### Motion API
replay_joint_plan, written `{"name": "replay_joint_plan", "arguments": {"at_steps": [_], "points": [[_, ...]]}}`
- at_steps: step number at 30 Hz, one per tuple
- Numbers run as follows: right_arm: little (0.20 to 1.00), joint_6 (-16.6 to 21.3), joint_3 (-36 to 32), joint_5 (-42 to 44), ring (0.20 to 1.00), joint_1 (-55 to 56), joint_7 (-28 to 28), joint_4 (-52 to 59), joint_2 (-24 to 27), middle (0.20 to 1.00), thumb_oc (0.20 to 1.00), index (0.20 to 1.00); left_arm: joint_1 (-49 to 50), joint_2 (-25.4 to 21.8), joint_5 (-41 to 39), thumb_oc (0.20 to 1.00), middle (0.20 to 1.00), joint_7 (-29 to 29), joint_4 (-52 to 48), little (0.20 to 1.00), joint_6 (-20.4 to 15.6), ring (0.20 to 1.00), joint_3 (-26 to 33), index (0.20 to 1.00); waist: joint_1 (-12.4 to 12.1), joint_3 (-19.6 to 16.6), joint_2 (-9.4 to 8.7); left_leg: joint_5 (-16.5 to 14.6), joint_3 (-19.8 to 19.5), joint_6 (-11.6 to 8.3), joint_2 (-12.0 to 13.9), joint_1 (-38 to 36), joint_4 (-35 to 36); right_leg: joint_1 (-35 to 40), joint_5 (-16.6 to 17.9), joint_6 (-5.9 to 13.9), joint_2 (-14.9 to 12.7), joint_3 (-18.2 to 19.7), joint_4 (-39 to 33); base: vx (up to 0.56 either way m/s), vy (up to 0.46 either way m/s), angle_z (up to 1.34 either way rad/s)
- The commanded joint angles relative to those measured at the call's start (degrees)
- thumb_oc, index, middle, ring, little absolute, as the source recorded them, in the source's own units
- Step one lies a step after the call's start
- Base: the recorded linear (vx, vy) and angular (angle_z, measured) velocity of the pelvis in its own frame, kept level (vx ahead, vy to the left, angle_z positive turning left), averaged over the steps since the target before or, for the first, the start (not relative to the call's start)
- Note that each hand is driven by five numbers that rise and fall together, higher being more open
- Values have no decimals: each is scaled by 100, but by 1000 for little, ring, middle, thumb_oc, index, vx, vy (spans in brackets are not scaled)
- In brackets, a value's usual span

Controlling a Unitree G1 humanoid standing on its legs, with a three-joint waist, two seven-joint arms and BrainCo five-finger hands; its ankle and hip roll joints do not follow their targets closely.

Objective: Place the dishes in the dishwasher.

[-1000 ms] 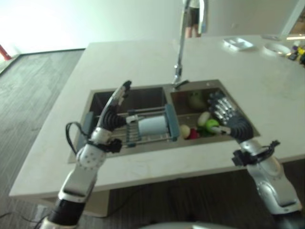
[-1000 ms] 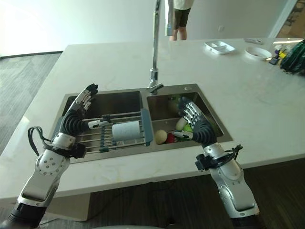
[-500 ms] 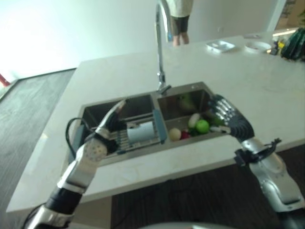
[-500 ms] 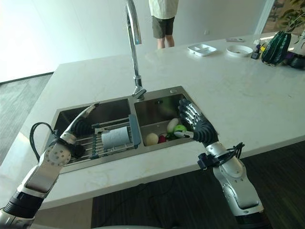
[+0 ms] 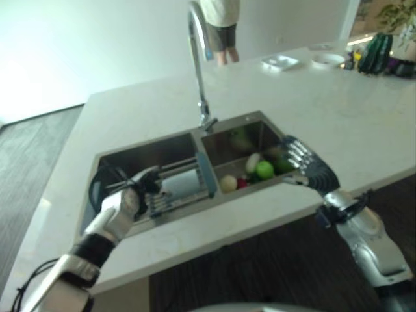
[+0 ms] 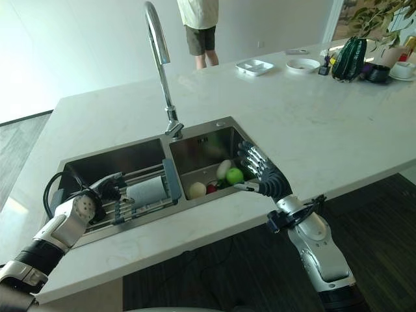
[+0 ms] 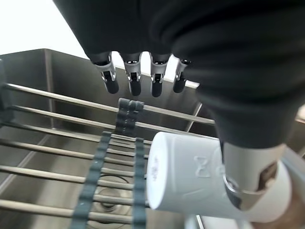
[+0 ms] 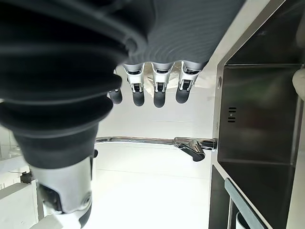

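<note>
Both hands' fingers spread | left hand above white cup | right hand over sink

Bright daylight from upper left; wall blown out to near white. Glare across counter, sink basins darker, in shade. Left wrist view backlit at top, cup evenly lit.

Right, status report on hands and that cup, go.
Left hand open, over the rack, not on the white cup. Right hand open at the right basin's right edge. Cup lies on its side on the rack; nothing blocking it.
</note>
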State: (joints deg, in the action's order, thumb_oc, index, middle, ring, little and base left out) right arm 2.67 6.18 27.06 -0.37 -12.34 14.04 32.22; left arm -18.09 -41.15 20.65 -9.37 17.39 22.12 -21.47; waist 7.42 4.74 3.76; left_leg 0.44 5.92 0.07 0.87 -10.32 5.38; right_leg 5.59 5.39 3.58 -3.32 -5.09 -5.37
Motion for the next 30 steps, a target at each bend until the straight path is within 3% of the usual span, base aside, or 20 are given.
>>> {"name": "replay_joint_plan", "arguments": {"at_steps": [1,30], "points": [[1000,244,-74,113,1000,-532,-59,115,110,1000,1000,1000,-606,-212,423,1000,1000,268,274,1000,-230,1000,-42,1000,-57,-51,-176,-414,286,32,-96,-27,-38,280,-498,369,-71,-127,37,7,13,-6],[1000,189,-292,56,1000,-506,-265,102,177,1000,1000,1000,-824,88,1315,1000,1000,301,1555,1000,-539,1000,-290,1000,202,-67,-251,-524,546,103,-130,-161,-38,275,-466,385,20,213,37,2,8,-7]]}}
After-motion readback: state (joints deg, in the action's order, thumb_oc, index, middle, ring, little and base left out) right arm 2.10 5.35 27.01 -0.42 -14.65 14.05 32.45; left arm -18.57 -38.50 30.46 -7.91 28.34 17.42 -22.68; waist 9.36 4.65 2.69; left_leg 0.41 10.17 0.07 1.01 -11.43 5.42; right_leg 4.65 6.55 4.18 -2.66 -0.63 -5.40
